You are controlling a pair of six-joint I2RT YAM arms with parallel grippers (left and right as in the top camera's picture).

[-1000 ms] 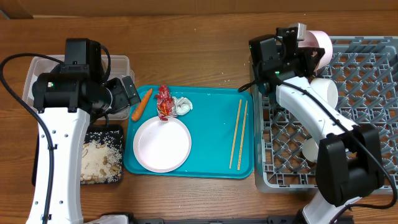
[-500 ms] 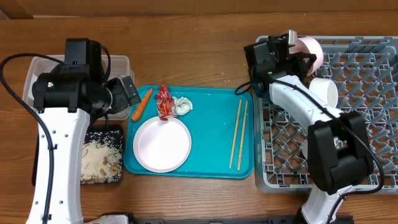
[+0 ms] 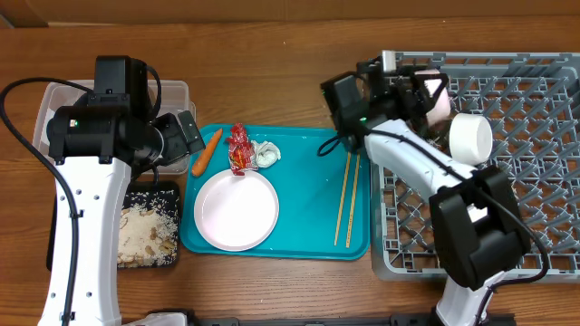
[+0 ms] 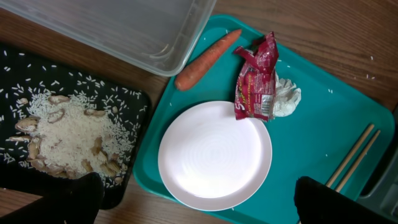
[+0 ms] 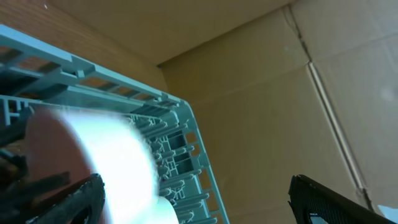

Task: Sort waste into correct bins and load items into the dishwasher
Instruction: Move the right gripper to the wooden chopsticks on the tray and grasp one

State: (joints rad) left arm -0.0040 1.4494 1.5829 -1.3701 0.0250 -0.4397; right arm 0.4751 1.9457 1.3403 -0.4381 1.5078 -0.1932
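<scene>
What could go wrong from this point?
The small round white bowl looks tilted at the grey plastic dish rack's corner, beside the right gripper; it may not be seated and could roll or get knocked. The crumpled red wrapper overlaps the flat round white plate's rim, so lifting either might drag the other.

Counts, all views:
- 2 arms: left arm (image 3: 86,195), right arm (image 3: 412,158).
- 1 teal tray (image 3: 308,181).
- 1 plate (image 3: 237,210).
- 2 chopsticks (image 3: 344,195).
- 1 carrot (image 3: 207,151).
- 1 wrapper (image 3: 239,148).
- 1 tissue (image 3: 267,154).
- 1 tub (image 4: 112,25).
- 1 black tray (image 4: 18,62), with rice and scraps too many to count.
- 1 rack (image 3: 544,181).
- 2 bowls visible: white bowl (image 3: 471,136), pinkish bowl (image 3: 439,104).
</scene>
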